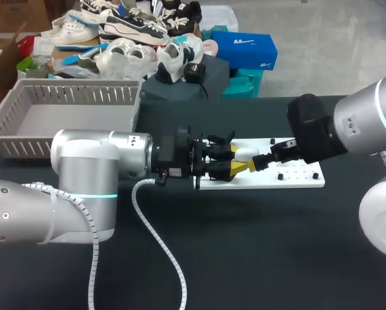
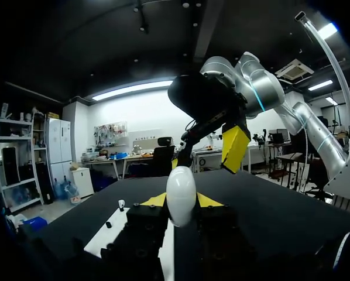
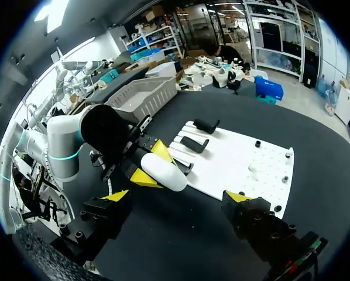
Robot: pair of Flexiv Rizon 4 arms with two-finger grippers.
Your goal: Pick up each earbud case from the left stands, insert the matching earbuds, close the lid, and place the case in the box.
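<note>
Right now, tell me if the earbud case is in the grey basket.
No: the earbud case is clamped in the left gripper, outside the grey basket.

Head slanting down, wrist views opposed, sharing case (image 1: 246, 153)

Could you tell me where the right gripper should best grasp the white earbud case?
Probably grip the earbud case by its free rounded end, coming from opposite the left gripper, whose fingers clamp the other end; the right gripper is open.

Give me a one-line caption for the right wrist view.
Left claw shut on the white earbud case by the white board; right claw open, facing it.
</note>
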